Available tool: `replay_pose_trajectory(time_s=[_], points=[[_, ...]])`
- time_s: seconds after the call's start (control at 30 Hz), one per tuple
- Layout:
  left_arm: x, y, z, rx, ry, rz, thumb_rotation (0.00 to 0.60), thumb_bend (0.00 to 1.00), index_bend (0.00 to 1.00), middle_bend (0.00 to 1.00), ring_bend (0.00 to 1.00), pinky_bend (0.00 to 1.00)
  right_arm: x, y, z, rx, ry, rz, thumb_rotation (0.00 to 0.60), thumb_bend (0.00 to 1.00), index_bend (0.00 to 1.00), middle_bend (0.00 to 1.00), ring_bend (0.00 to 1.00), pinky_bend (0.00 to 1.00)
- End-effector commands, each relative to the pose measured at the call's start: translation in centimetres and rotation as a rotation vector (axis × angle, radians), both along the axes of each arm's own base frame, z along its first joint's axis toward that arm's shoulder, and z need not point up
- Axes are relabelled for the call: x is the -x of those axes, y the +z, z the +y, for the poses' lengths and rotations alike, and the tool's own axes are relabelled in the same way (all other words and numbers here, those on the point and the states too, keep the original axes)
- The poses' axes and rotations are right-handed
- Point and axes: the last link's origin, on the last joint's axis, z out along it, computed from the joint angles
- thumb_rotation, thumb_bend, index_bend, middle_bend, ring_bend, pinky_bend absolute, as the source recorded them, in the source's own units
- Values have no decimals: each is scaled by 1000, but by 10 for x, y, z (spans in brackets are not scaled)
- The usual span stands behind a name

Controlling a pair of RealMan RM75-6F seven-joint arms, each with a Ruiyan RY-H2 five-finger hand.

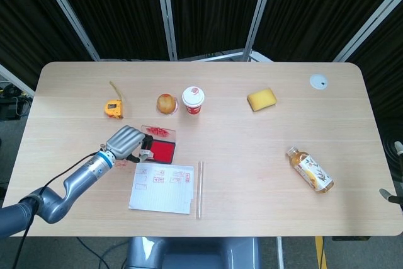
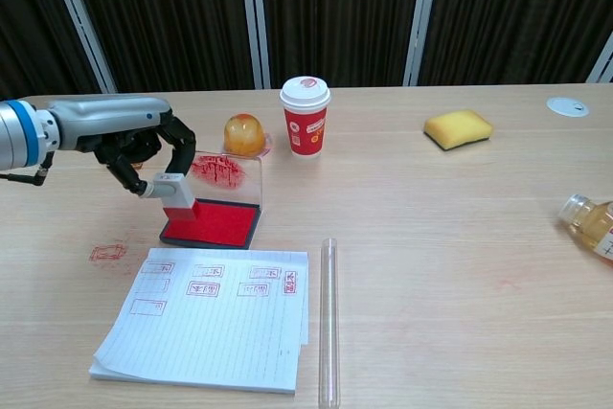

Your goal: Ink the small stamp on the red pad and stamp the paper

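Observation:
My left hand (image 2: pixel 144 146) (image 1: pixel 126 142) pinches the small stamp (image 2: pixel 175 189) (image 1: pixel 146 152), a white block with a red base, tilted over the left part of the red ink pad (image 2: pixel 215 222) (image 1: pixel 161 150). Whether the stamp's base touches the pad I cannot tell. The pad's clear lid (image 2: pixel 227 175) stands upright behind it, smeared red. The lined paper (image 2: pixel 206 318) (image 1: pixel 162 188) lies in front of the pad, with several red stamp marks along its top. My right hand shows only at the right edge of the head view.
A clear tube (image 2: pixel 329 323) lies right of the paper. Behind the pad stand a red cup (image 2: pixel 306 116), an orange fruit (image 2: pixel 243 133) and a tape measure (image 1: pixel 113 108). A yellow sponge (image 2: pixel 458 128), a white lid (image 2: pixel 567 106) and a lying bottle (image 1: pixel 310 170) are to the right. A red print (image 2: pixel 108 253) marks the table.

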Motion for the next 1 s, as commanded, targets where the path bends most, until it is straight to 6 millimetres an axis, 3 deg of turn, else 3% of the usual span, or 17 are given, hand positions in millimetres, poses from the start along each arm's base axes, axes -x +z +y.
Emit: replay_pose_trajectory(time_s=[0.03, 0.3, 0.43, 1.0], points=[[-2, -6, 6, 1, 11, 3, 600, 343, 578, 549, 808, 874, 1, 0, 0, 1, -5, 3, 600, 0, 0, 0, 0, 0], [-1, -20, 20, -5, 57, 17, 600, 347, 576, 550, 809, 874, 5, 1, -2, 6, -25, 1, 600, 0, 0, 0, 0, 0], [2, -33, 23, -6, 74, 30, 600, 348, 576, 550, 808, 875, 7, 0, -2, 0, -32, -4, 600, 0, 0, 0, 0, 0], [6, -50, 25, -10, 86, 54, 600, 360, 589, 553, 809, 875, 8, 0, -2, -1, -38, -7, 600, 0, 0, 0, 0, 0]])
